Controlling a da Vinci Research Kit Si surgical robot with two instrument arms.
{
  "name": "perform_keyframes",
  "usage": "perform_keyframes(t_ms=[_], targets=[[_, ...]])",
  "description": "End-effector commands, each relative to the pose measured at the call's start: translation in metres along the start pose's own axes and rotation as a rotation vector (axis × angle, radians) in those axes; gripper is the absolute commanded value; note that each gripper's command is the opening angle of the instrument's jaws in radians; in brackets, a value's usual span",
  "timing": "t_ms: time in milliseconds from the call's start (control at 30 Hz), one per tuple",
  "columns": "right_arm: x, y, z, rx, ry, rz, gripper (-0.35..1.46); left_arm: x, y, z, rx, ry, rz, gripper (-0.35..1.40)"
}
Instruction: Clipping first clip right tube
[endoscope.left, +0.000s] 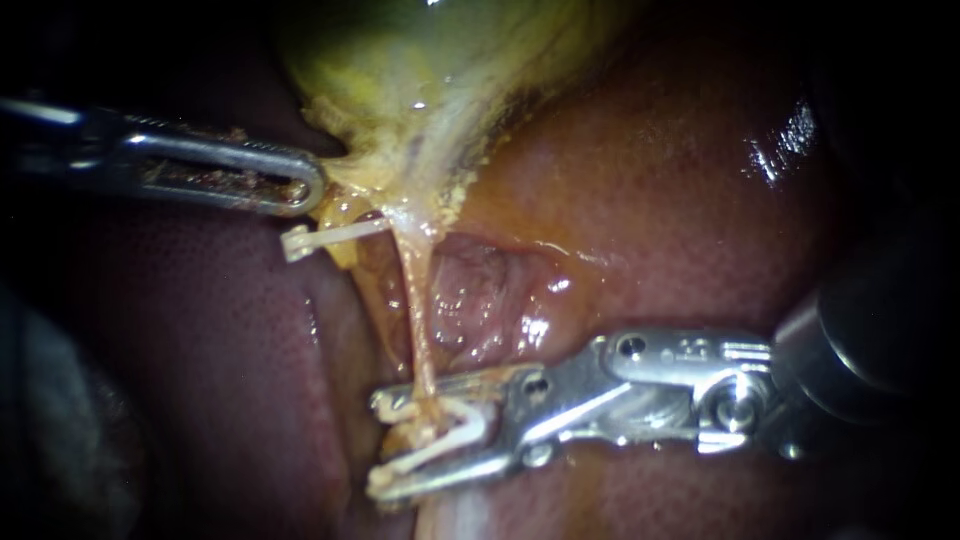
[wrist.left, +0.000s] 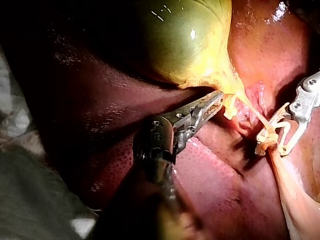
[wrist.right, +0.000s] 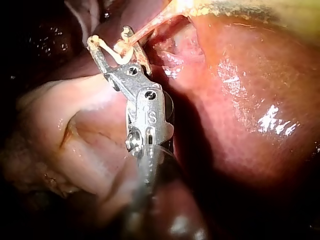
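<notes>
Now the right instrument (endoscope.left: 385, 445), jaws holding an open clip (endoscope.left: 452, 438), straddles the right tube (endoscope.left: 418, 320) at lower centre. Upper left, the left instrument (endoscope.left: 300, 188) grips the gallbladder (endoscope.left: 400, 60). Next, probably, a steady squeeze shut.

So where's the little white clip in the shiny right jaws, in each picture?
Endoscope view: the white V-shaped plastic clip, low left, between the right instrument's jaws.
Left wrist view: clip beyond the left instrument's tip, in the other instrument's jaws.
Right wrist view: clip between its own instrument's jaws.
Shared landmark: the thin pale tube it straddles, hanging from the yellow-green gallbladder.
</notes>
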Motion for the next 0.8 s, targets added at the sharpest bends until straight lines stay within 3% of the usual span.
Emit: perform_keyframes(t_ms=[33,267,367,800], targets=[[0.0001,0.0000,-0.0001,-0.009,0.004,0.014,0.12,0.0000,0.0000,0.0000,0.000,0.000,0.000,-0.35],[0.0002,-0.0001,-0.0007,-0.011,0.002,0.157,-0.35,0.0000,0.0000,0.0000,0.000,0.000,0.000,-0.35],[0.0000,-0.0001,-0.0010,-0.012,-0.002,0.192,-0.35,-0.0001,-0.0001,0.0001,0.000,0.000,0.001,-0.35],[-0.0007,-0.0001,-0.0013,-0.016,-0.015,0.188,-0.35,-0.0002,-0.0003,0.0002,0.001,0.000,0.002,-0.35]])
